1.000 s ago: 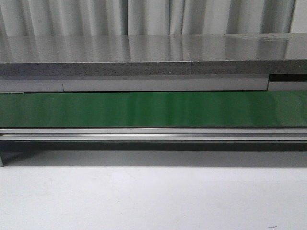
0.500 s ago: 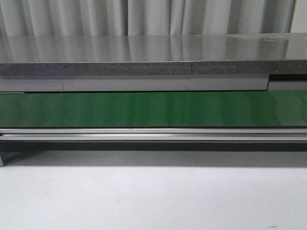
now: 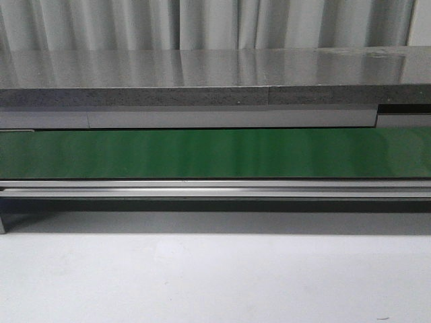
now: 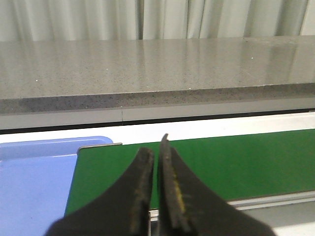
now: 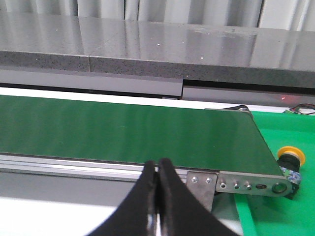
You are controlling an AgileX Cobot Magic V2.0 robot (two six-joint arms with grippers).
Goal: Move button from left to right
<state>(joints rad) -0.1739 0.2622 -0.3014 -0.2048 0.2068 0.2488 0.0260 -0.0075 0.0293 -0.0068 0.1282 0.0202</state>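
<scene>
The button (image 5: 288, 161), with a round orange-yellow cap on a dark body, shows only in the right wrist view. It lies on its side in a green bin (image 5: 285, 206) just past the end of the green conveyor belt (image 5: 123, 132). My right gripper (image 5: 156, 164) is shut and empty, in front of the belt's metal rail and well short of the button. My left gripper (image 4: 156, 150) is shut and empty, in front of the other end of the belt (image 4: 221, 162). The front view shows the belt (image 3: 215, 153) with no gripper and no button on it.
A blue tray (image 4: 34, 182) sits beside the belt's end in the left wrist view. A grey stone counter (image 3: 215, 77) runs behind the belt. A metal rail (image 3: 215, 188) edges its front, with a bracket (image 5: 251, 183) at the end. White tabletop (image 3: 215, 276) lies in front.
</scene>
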